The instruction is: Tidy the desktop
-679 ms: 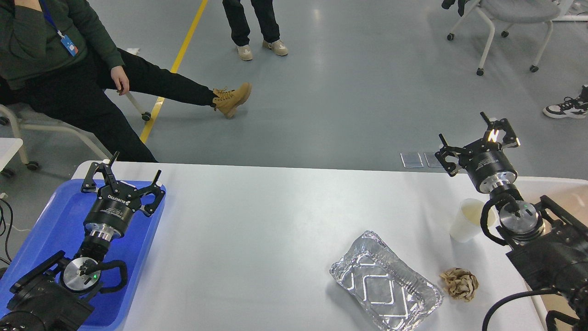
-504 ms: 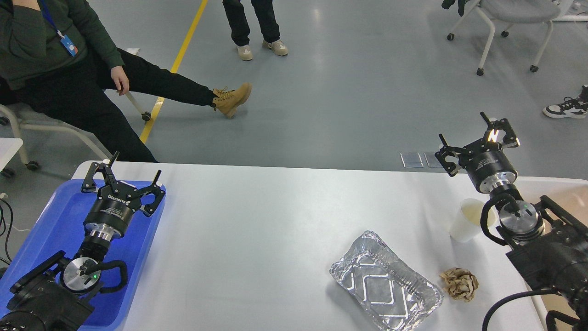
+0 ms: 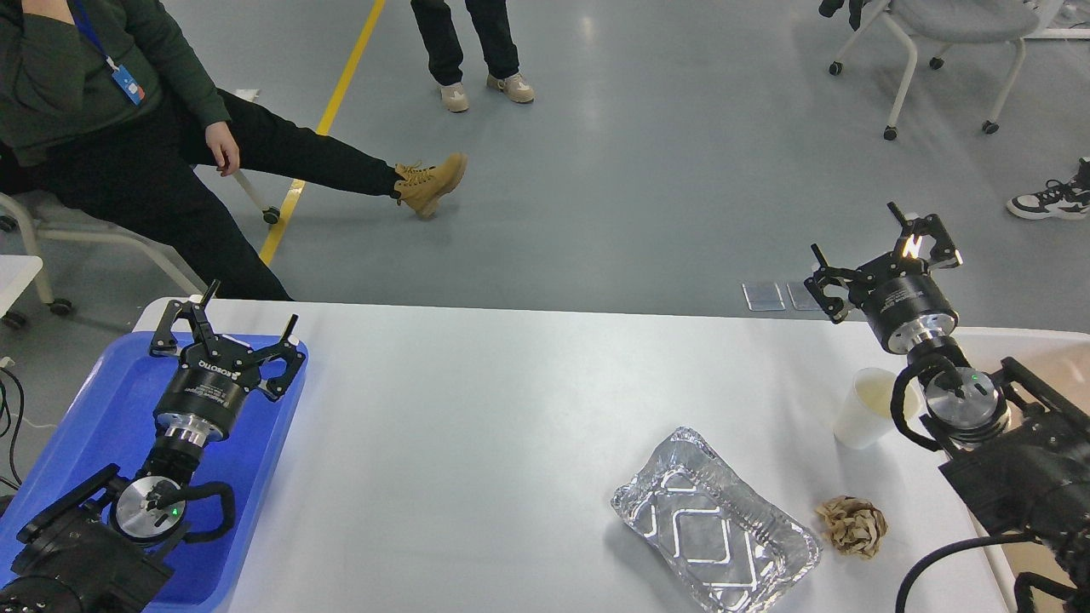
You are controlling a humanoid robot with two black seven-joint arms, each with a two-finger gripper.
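The desktop (image 3: 477,426) is a large white-grey tabletop with rounded corners. On its right part lie an empty foil tray (image 3: 715,532), a crumpled brown paper ball (image 3: 852,525) and a white paper cup (image 3: 869,407). My left gripper (image 3: 247,311) is open and empty above the far end of the blue plastic tray (image 3: 102,409). My right gripper (image 3: 856,238) is open and empty, raised over the desktop's far right edge, behind the cup.
A beige bin (image 3: 1052,362) sits at the right edge, partly hidden by my right arm. A seated person (image 3: 128,128) stretches a leg beyond the far left corner. Another person's feet (image 3: 485,85) and a wheeled chair (image 3: 937,51) stand on the floor beyond.
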